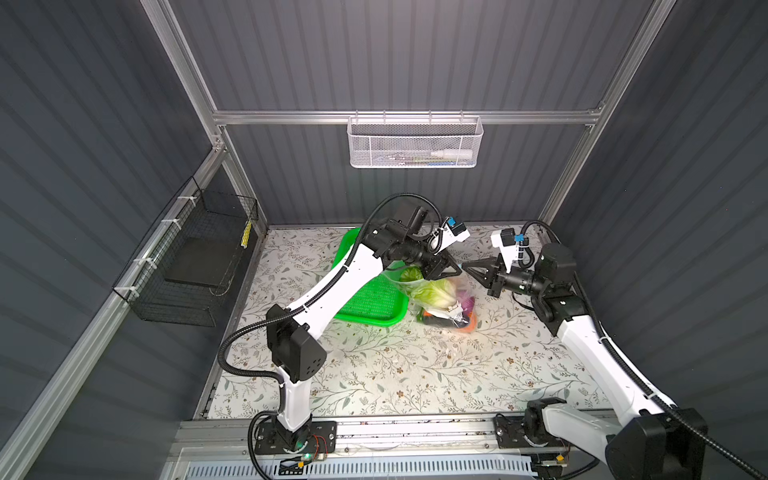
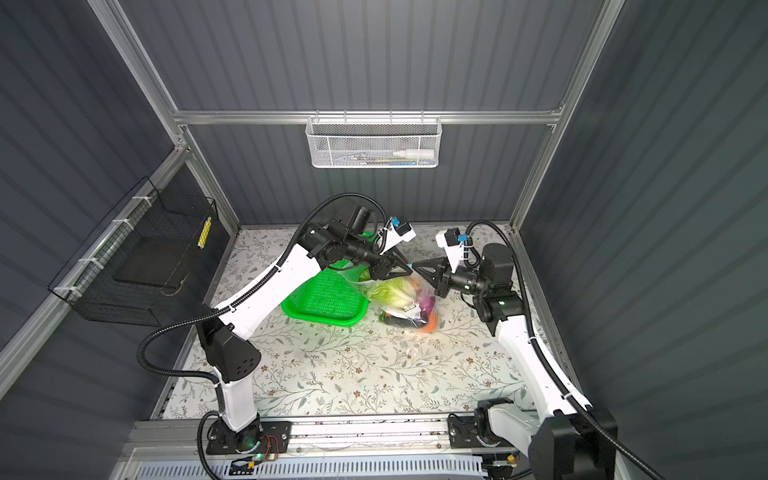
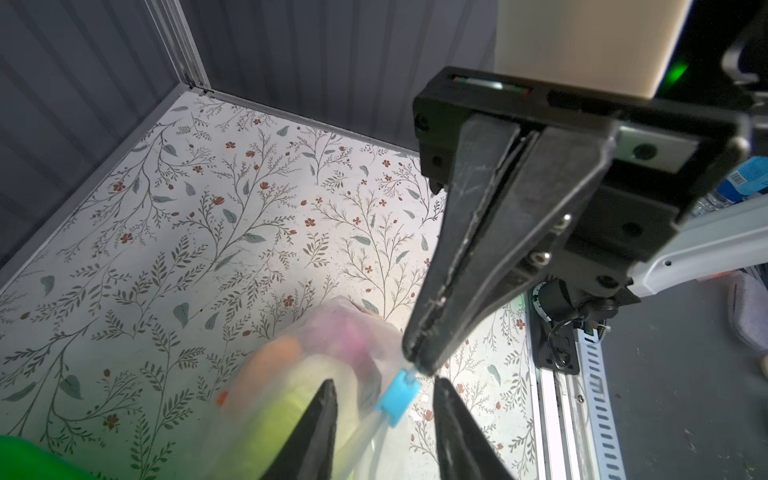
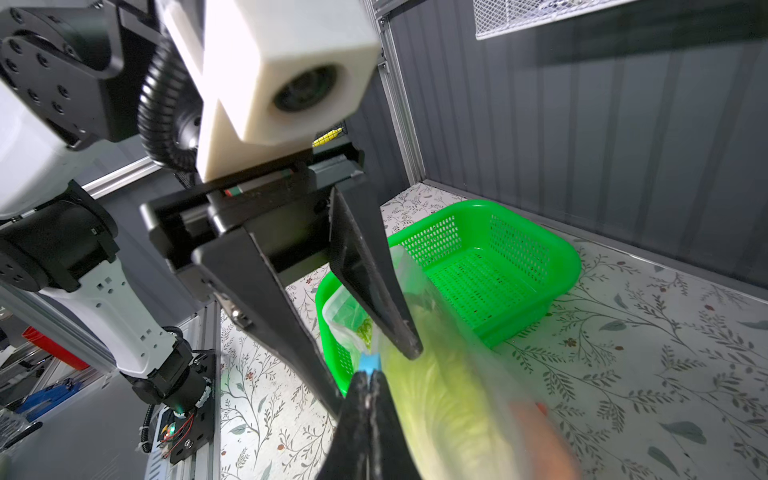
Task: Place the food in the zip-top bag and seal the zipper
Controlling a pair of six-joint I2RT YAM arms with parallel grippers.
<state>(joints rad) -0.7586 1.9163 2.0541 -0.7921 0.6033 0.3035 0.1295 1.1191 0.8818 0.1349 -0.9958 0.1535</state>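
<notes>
The right gripper (image 3: 417, 362) pinches the zipper (image 4: 369, 360) end tight; the left gripper (image 3: 384, 382) stands part-open astride the blue slider (image 3: 398, 394). The zip-top bag (image 1: 453, 309) of food (image 1: 434, 293) sags beneath both, with the green basket (image 1: 374, 299) just beside the left one.

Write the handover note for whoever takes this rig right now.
Left pincer: open, straddling the zipper at the blue slider, not gripping yet.
Right pincer: shut on the zip-top bag, at its top edge just beside the slider.
Food: inside the bag, whose lower end appears to rest on the table beside the green basket; the basket looks empty.
Done: loading, apparently.
Left: grip the slider and run it along the zipper. How much is already sealed cannot be told.
</notes>
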